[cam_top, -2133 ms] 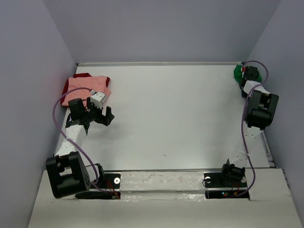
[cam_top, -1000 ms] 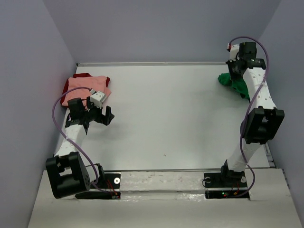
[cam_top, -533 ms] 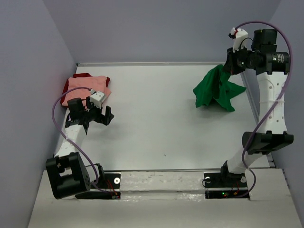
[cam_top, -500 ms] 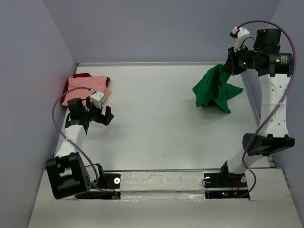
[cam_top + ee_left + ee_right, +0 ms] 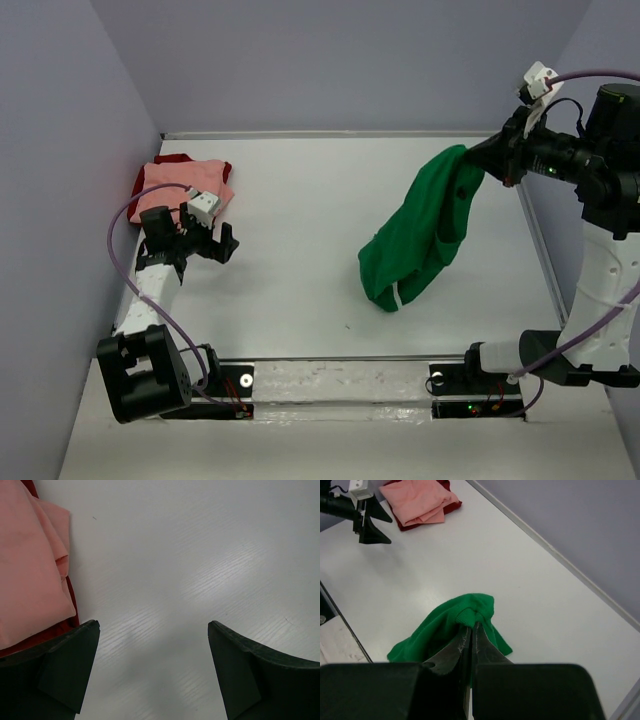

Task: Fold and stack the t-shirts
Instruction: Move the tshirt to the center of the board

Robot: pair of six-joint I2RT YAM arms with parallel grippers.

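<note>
Aloft, right pincer (image 5: 471,626) clamps green t-shirt (image 5: 415,235); pink t-shirt (image 5: 180,182) lies far-left.

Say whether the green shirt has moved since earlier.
Yes. The green shirt left the far right corner of the table and now hangs nearer the middle from the right gripper.

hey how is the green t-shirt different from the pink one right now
The green t-shirt hangs unfolded from the right hand; the pink t-shirt lies folded flat. The green one is held up over the table's right half; the pink one rests on the dark red t-shirt at the far left. Both are plain-coloured cloth.
</note>
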